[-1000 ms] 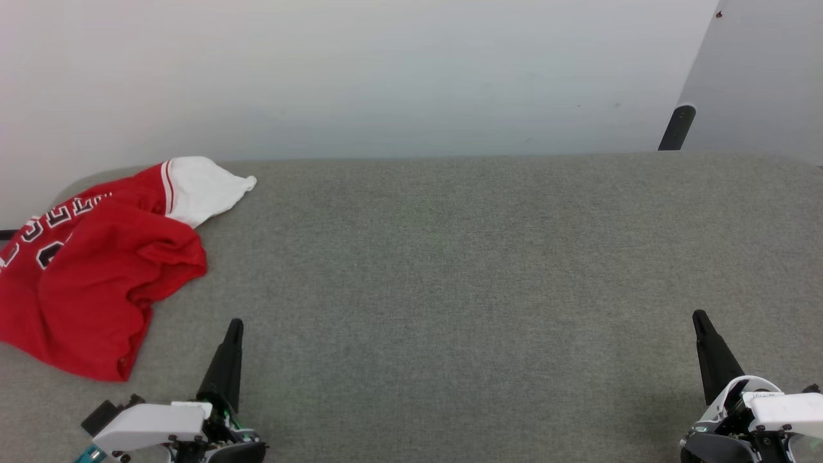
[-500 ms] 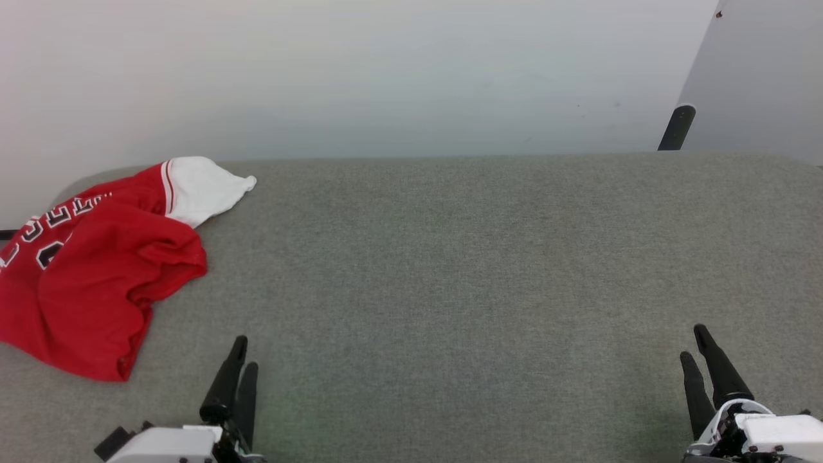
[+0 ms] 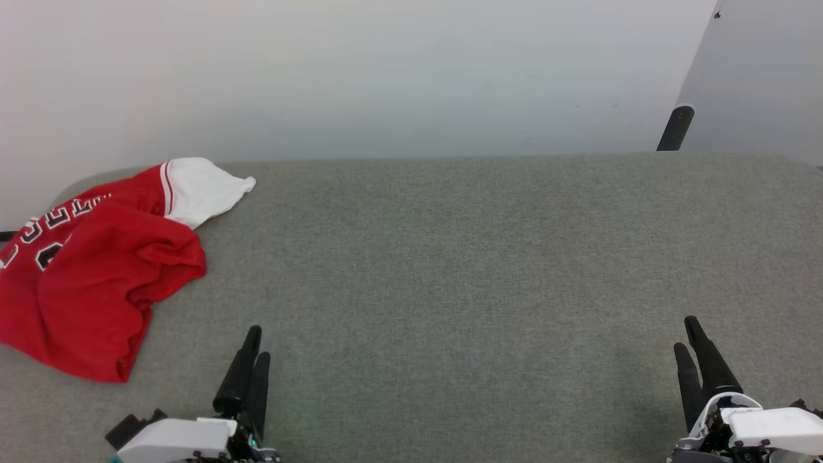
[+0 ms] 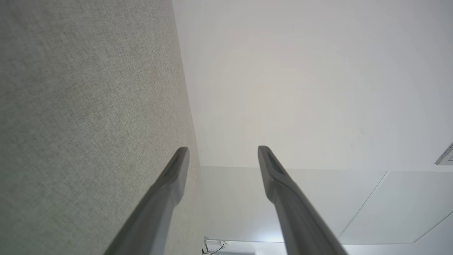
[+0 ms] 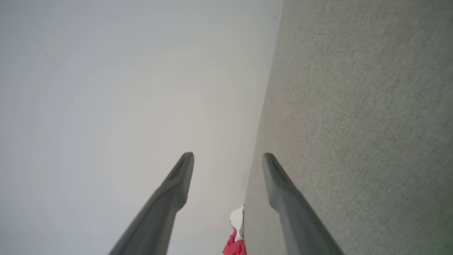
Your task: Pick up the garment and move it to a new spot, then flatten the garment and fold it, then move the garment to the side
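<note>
Sitting crumpled on the table (image 3: 450,270) at its left end, the jersey (image 3: 90,289) is untouched; left gripper (image 3: 258,342) and right gripper (image 3: 684,333) both have fingers spread, empty.

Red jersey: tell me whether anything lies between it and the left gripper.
Nothing visible does. The red jersey lies crumpled at the left end of the grey fabric-covered table. The left gripper, jaws open, is near its lower right edge, with only bare table surface between them.
</note>
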Controlling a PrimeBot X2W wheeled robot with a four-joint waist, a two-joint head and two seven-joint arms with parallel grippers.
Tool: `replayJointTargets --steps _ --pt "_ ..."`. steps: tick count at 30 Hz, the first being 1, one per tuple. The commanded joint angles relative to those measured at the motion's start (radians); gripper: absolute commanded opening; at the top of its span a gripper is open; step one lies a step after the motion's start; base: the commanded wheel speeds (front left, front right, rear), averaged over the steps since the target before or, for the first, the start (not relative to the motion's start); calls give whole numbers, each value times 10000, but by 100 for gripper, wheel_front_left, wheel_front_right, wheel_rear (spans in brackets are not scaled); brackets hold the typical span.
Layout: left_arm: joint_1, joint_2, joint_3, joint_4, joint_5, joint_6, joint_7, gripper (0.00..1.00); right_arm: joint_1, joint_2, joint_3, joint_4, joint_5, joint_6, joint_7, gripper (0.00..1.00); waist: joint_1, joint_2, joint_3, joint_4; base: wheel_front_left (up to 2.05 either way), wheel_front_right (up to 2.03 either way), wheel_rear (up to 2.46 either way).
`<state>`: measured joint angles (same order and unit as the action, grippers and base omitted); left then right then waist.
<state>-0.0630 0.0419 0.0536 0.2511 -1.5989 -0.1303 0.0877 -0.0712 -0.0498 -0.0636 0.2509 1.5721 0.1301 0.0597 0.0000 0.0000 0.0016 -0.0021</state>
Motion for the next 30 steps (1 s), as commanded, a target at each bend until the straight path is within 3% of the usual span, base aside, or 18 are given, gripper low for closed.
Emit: replayJointTargets --steps 1,14,30 --pt "-279 101 -75 -209 160 -1 -42 100 -205 -101 81 -206 -191 3 -92 100 0 0 -2 -2 0 0 0" --pt "-403 461 -755 -321 1547 49 -782 100 -296 -430 670 -234 -1758 4 -770 100 0 0 -26 -6 0 0 0" --pt "-634 1108 -1595 -474 5237 733 -1686 100 -390 -500 866 -60 -5932 5 -1405 100 0 0 -75 7 0 0 0"
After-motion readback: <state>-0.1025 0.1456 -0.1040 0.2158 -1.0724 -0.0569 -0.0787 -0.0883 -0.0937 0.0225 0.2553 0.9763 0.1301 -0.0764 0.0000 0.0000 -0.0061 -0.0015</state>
